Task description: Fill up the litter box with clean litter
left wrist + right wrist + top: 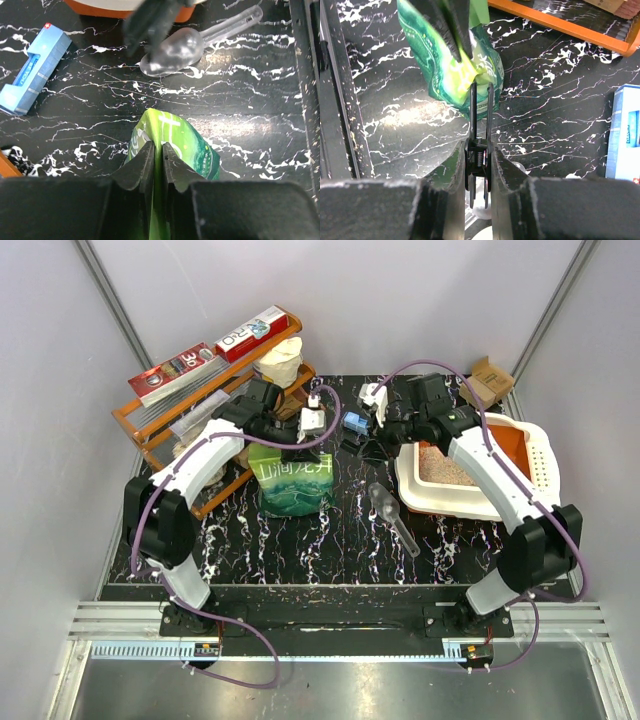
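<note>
The litter box (525, 445), white-rimmed and orange inside, sits at the right with pale clean litter (445, 468) covering its floor. A glossy green pouch (293, 482) stands at the table's middle. My left gripper (292, 438) is shut on the pouch's top edge (170, 135), with the fold pinched between the pads. My right gripper (373, 438) is shut on a black spring clip (480, 131) just right of the pouch. The clip's long prongs stop short of the pouch's (445, 70) near edge.
A clear plastic scoop (393, 518) lies between pouch and litter box; it also shows in the left wrist view (175, 49). A blue box (355, 422) lies behind the grippers. An orange wire rack (190, 415) with packages stands at the back left. A cardboard box (488, 380) sits behind the litter box.
</note>
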